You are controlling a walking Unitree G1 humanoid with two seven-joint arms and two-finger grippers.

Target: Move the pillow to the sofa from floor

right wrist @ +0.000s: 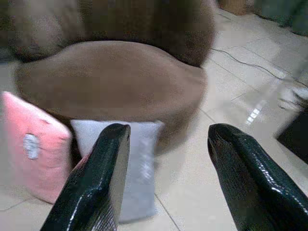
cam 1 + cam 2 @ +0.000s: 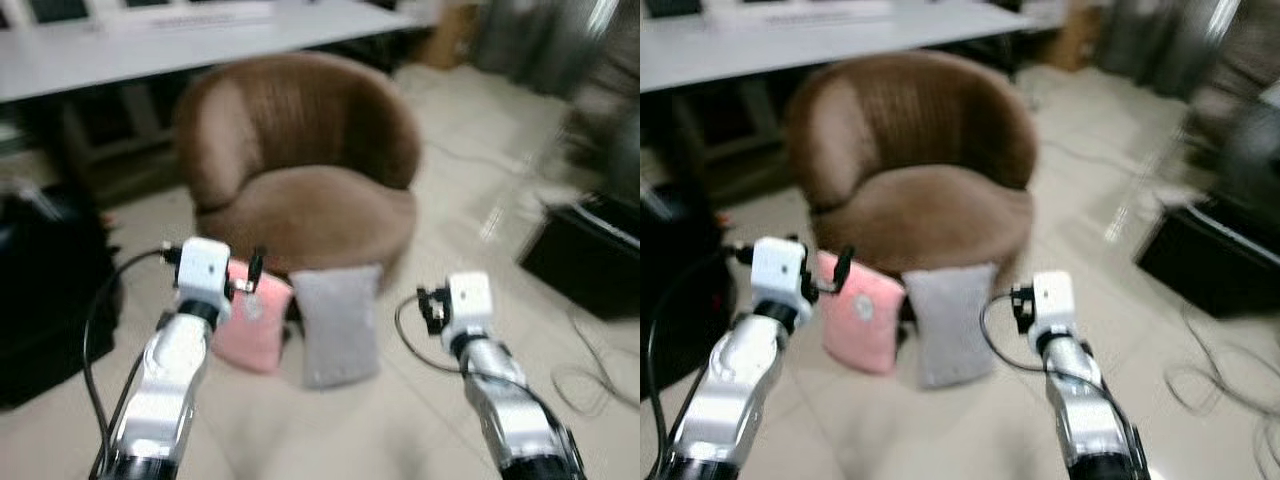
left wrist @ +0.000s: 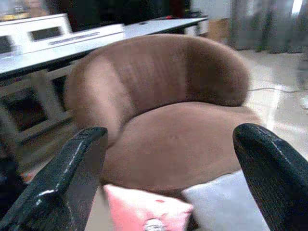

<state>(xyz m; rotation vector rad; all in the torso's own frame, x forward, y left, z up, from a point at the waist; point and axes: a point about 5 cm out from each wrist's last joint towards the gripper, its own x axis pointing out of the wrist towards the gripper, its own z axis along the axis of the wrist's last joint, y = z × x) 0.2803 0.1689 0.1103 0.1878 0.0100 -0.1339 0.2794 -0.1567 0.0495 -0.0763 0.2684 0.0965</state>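
Looking for brands or writing first: nothing readable anywhere, the head views are blurry. The pink pillow (image 2: 252, 325) has a small pale round patch on its front, clearest in the right wrist view, but whatever is on it can't be made out.

Counting things up: 2 pillows, 1 pink and 1 grey pillow (image 2: 338, 325). Both stand upright on the tiled floor (image 2: 420, 420), leaning against the front of the brown sofa (image 2: 300, 160), which is really a round tub-style chair. The pink one is on the robot's left, the grey one just beside it, and whether they actually touch I can't tell. The sofa seat has nothing on it, so neither pillow is up there yet.

2 grippers, both raised in front of the robot and both short of the pillows. The left gripper (image 3: 168, 159) has its fingers spread wide with nothing between them, and it faces the sofa seat, with the tops of both pillows low in its wrist view. The right gripper (image 1: 166, 159) also has its fingers apart and holds nothing; the grey pillow sits behind its one finger in that wrist view, with the pink one off to the side.

Other stuff: 1 long white desk (image 2: 150, 40) behind the sofa, a dark object (image 2: 585, 260) on the floor to the right with thin cables trailing near it, and a dark bulky shape (image 2: 45, 300) on the left.
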